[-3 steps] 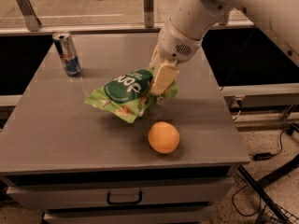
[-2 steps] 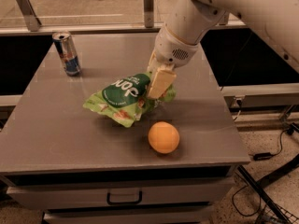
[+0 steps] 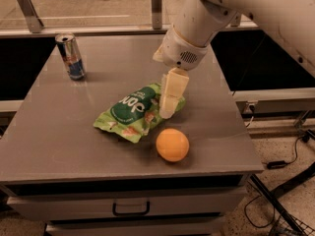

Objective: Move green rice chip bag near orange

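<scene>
The green rice chip bag (image 3: 132,113) lies on the grey table (image 3: 59,132), a light-green crinkly pouch with a dark green oval and white letters. The orange (image 3: 172,144) sits just in front of the bag's right end, close to it. My gripper (image 3: 167,111) comes down from the upper right, with its cream fingers (image 3: 173,90) open over the bag's right edge, just behind the orange.
A slim silver-blue can (image 3: 70,56) stands upright at the table's back left. A drawer with a handle (image 3: 131,208) is under the table's front edge. A metal rail runs behind the table. Cables lie on the floor at the right.
My gripper has moved the bag forward and a little to the right, closer to the orange. The orange and the can have not moved.
</scene>
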Tool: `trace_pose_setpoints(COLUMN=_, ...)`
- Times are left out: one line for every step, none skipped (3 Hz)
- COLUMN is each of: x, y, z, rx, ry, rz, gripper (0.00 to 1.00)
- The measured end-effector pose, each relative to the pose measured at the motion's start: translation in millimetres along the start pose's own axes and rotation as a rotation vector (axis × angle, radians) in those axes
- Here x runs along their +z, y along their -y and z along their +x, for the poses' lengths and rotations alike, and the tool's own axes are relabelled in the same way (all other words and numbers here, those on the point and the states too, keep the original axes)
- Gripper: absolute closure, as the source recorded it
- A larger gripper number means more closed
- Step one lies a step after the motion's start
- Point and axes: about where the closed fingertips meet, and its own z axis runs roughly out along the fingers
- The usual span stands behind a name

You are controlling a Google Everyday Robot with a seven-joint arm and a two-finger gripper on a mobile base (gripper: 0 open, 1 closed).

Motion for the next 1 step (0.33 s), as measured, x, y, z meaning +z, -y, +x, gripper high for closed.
trace_pose_setpoints(x=0.0, y=0.0, z=0.0, rx=0.0, ry=0.0, rz=0.0, gripper=0.0)
